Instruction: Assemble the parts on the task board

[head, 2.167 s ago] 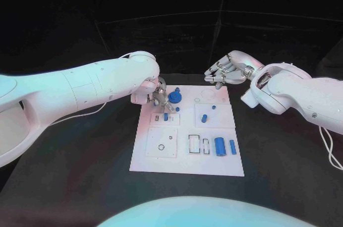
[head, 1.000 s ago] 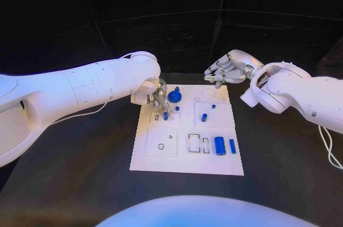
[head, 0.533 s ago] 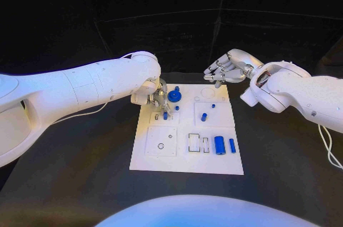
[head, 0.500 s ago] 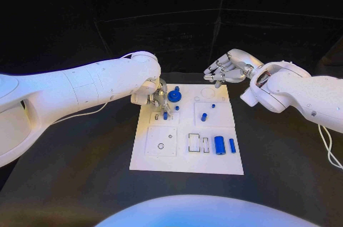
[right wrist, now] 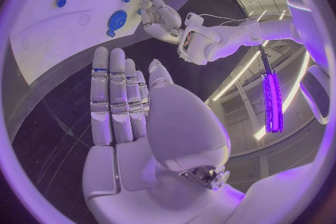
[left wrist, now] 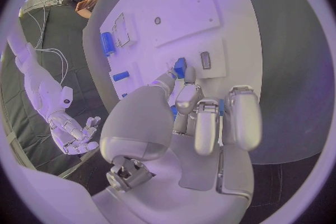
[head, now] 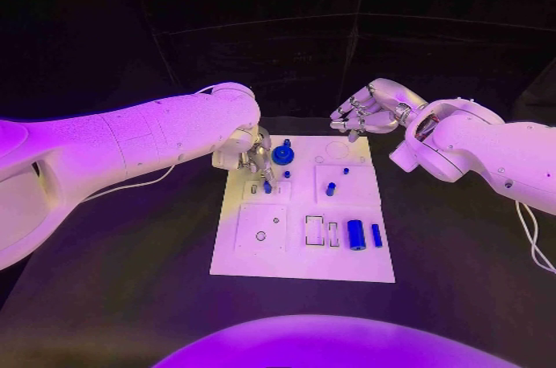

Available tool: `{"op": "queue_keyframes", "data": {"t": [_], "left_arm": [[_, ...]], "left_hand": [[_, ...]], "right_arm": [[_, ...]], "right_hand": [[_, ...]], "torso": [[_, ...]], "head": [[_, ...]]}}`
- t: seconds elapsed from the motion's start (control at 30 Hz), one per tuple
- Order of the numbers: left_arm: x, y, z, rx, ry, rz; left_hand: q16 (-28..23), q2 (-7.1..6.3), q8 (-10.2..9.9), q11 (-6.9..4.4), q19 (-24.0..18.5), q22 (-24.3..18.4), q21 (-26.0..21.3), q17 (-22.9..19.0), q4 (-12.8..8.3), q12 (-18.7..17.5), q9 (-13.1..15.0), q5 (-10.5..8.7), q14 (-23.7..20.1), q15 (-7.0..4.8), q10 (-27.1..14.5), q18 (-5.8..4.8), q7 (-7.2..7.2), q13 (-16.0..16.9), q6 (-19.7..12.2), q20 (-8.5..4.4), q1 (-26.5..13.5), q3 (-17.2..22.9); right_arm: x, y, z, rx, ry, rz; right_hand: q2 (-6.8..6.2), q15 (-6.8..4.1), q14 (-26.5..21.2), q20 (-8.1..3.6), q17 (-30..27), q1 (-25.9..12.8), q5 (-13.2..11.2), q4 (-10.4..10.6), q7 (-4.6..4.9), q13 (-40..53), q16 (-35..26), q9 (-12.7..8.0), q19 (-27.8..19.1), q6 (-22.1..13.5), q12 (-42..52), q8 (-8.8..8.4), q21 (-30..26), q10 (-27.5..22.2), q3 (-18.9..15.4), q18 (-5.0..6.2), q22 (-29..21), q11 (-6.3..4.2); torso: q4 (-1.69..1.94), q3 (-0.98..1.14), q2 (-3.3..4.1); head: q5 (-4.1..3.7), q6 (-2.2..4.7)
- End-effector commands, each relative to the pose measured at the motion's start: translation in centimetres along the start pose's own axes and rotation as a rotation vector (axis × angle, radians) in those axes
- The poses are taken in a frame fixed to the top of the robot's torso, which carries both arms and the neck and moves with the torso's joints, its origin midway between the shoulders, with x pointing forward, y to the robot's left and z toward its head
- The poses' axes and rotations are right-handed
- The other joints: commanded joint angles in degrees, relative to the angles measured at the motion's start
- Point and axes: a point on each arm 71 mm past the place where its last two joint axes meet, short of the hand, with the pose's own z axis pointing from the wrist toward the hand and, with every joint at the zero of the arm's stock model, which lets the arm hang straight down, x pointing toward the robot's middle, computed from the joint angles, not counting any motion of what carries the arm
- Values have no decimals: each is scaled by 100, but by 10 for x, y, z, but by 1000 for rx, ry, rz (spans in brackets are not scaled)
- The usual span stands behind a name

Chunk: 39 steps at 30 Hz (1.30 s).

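Observation:
The white task board lies mid-table. My left hand reaches over its far left corner and pinches a small blue part at its fingertips, low over the upper-left panel beside a small slot. A round blue part stands just right of that hand. My right hand hovers past the board's far right corner, fingers straight and holding nothing.
On the board are a small blue stud, a blue peg, another small stud, a thick blue cylinder and a slim blue piece. Black table surrounds the board.

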Motion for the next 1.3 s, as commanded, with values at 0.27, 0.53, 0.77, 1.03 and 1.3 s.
{"op": "queue_keyframes", "data": {"t": [0.27, 0.53, 0.77, 1.03, 1.3], "left_arm": [[-1, 5, -3, 51, -46, -113], [0, 14, -9, 68, -73, -212], [5, 24, -17, 111, -127, -303], [23, 27, -20, 187, -277, -376], [41, 35, -19, 248, -527, -394]], "left_hand": [[18, -233, 164, -25, 59, 182, -11, 1509, -852, -91, 191, 185, 606, -23, 103, -16, 2, -59, 36, -18, -443, 1689], [18, -300, 240, -27, 61, 189, -14, 1509, -923, -85, 259, 221, 606, -33, 128, -18, -7, -52, 24, -17, -588, 1932], [18, -349, 288, -36, 62, 192, -16, 1509, -968, -75, 297, 220, 606, -38, 151, -17, -17, -41, 27, -20, -650, 2041], [18, -384, 330, -47, 66, 198, -13, 1509, -1002, -68, 328, 220, 606, -46, 177, -17, -28, -38, 39, -27, -675, 2123], [18, -402, 370, -55, 96, 259, 41, 1509, -1002, -33, 355, 217, 606, -56, 228, -32, -34, 2, 43, -36, -703, 2199]], "right_arm": [[-1, 0, 0, -6, 2, 3], [-2, -1, 0, -4, 0, 3], [-3, -2, -1, -1, -1, 2], [-4, -3, -2, 0, -3, 3], [-5, -4, -3, 2, -6, 4]], "right_hand": [[-49, 23, -15, 27, -9, 23, 38, 38, 25, -8, -31, -3, 18, -7, -11, -26, -42, -48, 10, 72, -10, 1], [-45, 24, -15, 28, -10, 19, 44, 44, 26, -9, -33, -3, 19, -7, -11, -26, -44, -48, 11, 72, -11, 2], [-45, 24, -15, 28, -10, 19, 44, 44, 26, -9, -33, -3, 19, -7, -11, -26, -44, -48, 11, 72, -11, 2], [-45, 24, -15, 28, -10, 19, 44, 44, 26, -9, -33, -3, 19, -7, -11, -26, -44, -48, 11, 72, -11, 2], [-41, 25, -16, 29, -10, 15, 54, 52, 26, -9, -35, -3, 21, -8, -11, -25, -48, -50, 12, 71, -14, 3]], "torso": [[1, 2, -1], [20, 6, -15], [45, 4, -14], [102, 10, -42], [142, 12, -71]], "head": [[15, -2], [17, -4], [33, 13], [20, -2], [-14, -15]]}}
